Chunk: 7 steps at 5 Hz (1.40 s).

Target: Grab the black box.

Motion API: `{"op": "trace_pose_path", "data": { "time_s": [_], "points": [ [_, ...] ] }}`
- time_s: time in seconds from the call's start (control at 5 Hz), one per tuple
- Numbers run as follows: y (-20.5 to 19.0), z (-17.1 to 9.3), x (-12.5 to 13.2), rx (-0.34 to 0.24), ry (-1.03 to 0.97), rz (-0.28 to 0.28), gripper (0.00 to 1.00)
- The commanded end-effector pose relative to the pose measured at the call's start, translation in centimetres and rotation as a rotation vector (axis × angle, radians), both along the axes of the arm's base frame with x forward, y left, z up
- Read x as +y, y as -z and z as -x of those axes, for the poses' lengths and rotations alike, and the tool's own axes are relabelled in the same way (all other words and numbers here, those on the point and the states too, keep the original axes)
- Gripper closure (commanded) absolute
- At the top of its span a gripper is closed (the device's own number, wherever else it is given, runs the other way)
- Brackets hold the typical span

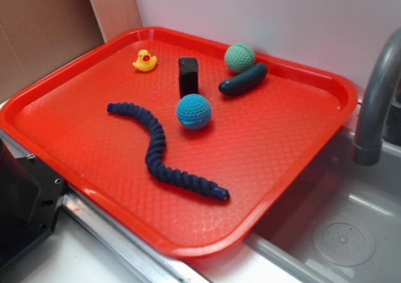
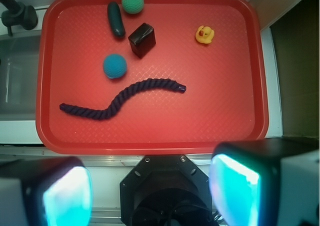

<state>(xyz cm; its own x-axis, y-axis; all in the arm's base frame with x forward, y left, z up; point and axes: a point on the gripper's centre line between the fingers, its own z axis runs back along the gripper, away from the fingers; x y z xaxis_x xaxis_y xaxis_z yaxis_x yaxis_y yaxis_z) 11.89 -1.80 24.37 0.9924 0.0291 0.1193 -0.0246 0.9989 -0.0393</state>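
The black box (image 1: pixel 188 75) (image 2: pixel 142 39) stands upright on the red tray (image 1: pixel 269 139) (image 2: pixel 225 86), toward its far side, between the yellow duck and the dark green cucumber toy. In the wrist view my gripper (image 2: pixel 150 188) hangs high above the tray's near edge, over the robot's base. Its two fingers (image 2: pixel 67 193) are spread wide with nothing between them. The box is well ahead of the gripper and apart from it. The exterior view does not show the gripper.
On the tray with the box are a blue crochet ball (image 1: pixel 193 111) just in front of it, a green ball (image 1: pixel 240 57), a cucumber toy (image 1: pixel 243 79), a yellow duck (image 1: pixel 145 61) and a navy rope (image 1: pixel 156 148). A sink (image 1: pixel 344 233) and grey faucet (image 1: pixel 376 95) sit beside the tray.
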Motion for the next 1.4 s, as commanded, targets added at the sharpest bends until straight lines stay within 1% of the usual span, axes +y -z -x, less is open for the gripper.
{"op": "trace_pose_path", "data": {
  "time_s": [0.0, 0.2, 0.4, 0.6, 0.8, 1.0, 1.2],
  "points": [
    [0.0, 0.0, 0.0, 0.0, 0.0, 0.0, 0.0],
    [3.6, -4.6, 0.5, 0.038, -0.08, 0.001, 0.0],
    [4.7, -9.1, 0.2, -0.101, -0.323, 0.063, 0.0],
    [7.4, -12.3, 0.3, -0.11, -0.574, 0.083, 0.0],
    [9.8, -14.3, 1.4, -0.157, -0.75, 0.126, 0.0],
    [12.6, -15.6, 2.1, -0.156, -0.785, 0.13, 0.0],
    [14.9, -16.0, 2.2, -0.124, -0.8, 0.107, 0.0]
  ]
}}
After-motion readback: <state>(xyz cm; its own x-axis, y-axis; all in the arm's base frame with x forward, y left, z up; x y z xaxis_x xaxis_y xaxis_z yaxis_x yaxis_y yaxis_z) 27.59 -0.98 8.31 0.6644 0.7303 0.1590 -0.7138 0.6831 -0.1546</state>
